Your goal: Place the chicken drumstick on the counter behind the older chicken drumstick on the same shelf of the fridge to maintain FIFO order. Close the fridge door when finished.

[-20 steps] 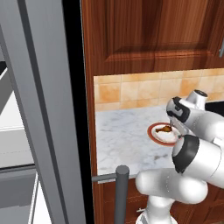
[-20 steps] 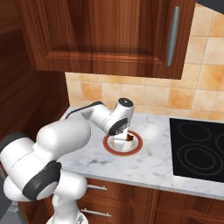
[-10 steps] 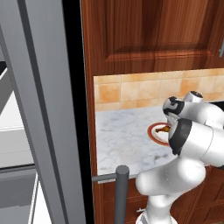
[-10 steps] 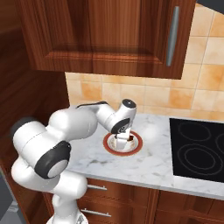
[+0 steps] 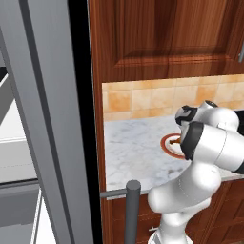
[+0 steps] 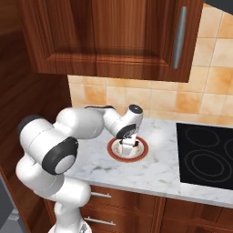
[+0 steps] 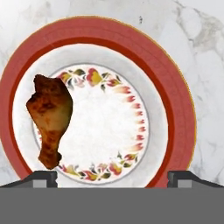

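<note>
Your claw (image 6: 127, 146) is hanging wide open and empty right over the plate, its two fingertips (image 7: 43, 177) standing well apart at the bottom of the hand view and gripping nothing.

Working down in size: the fridge (image 5: 43, 119) is standing at the left of the left base view, its door swung open and its bar handle showing low in front. Next to it the marble worktop (image 6: 159, 166) is carrying a red-rimmed plate (image 7: 175, 100) with a flowered inner ring, sitting about midway between the tiled back edge and the front edge, left of the black cooktop (image 6: 207, 154). The chicken drumstick (image 7: 50, 118) is lying on the plate's left side in the hand view, fat end toward the top, thin bony end toward the fingers.

You are probably dealing with something light, fairly firm but with greasy, slippery skin. I would take it across the thick meaty part, not the narrow end, which looks likely to slide out.

No brand, label or writing is showing anywhere.
</note>
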